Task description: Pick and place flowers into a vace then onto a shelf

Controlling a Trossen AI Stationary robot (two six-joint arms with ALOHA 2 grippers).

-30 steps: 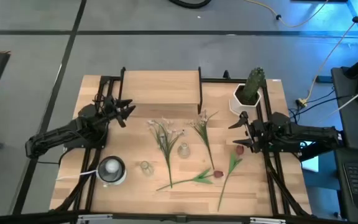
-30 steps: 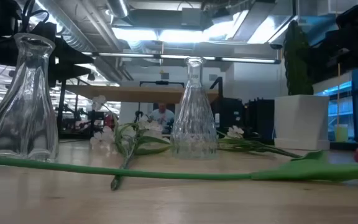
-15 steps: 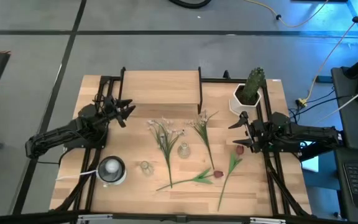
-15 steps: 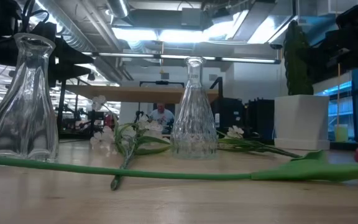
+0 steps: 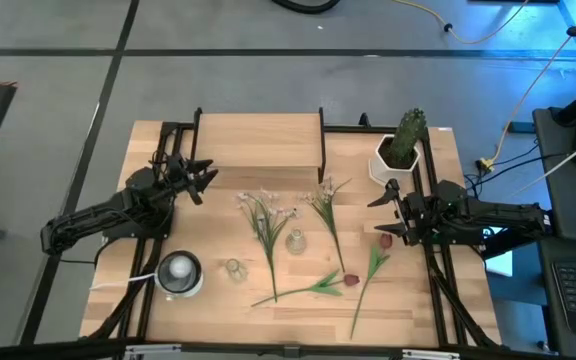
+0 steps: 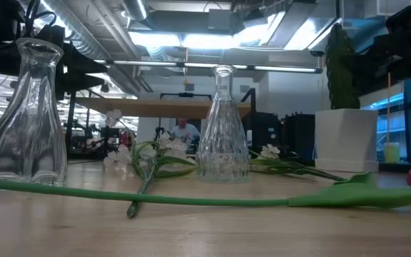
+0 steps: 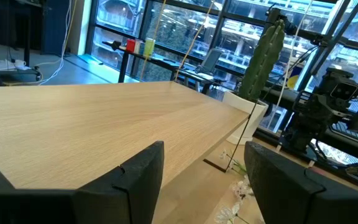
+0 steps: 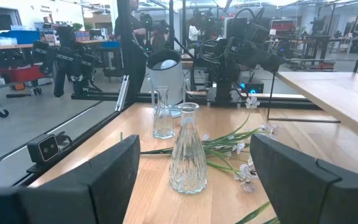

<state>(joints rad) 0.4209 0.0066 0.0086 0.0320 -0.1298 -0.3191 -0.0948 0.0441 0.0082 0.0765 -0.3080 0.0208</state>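
Two stems with white blossoms (image 5: pixel 265 220) (image 5: pixel 326 206) lie flat on the table's middle. Two stems with dark red buds (image 5: pixel 308 288) (image 5: pixel 368 272) lie nearer the near edge. Two clear glass vases (image 5: pixel 295 241) (image 5: pixel 233 269) stand upright among them, and both vases (image 8: pixel 188 152) (image 8: pixel 161 114) show in the right wrist view. The light-wood shelf (image 5: pixel 260 140) stands at the far edge. My left gripper (image 5: pixel 203 178) hangs open just left of the shelf, whose top (image 7: pixel 104 124) fills its wrist view. My right gripper (image 5: pixel 383 215) is open right of the flowers, facing them.
A green cactus in a white pot (image 5: pixel 403 148) stands at the far right, just beyond my right gripper. A round white object (image 5: pixel 179 272) sits near the near-left corner. Black frame rails run along both table sides. A long green stem (image 6: pixel 191 200) crosses the low view.
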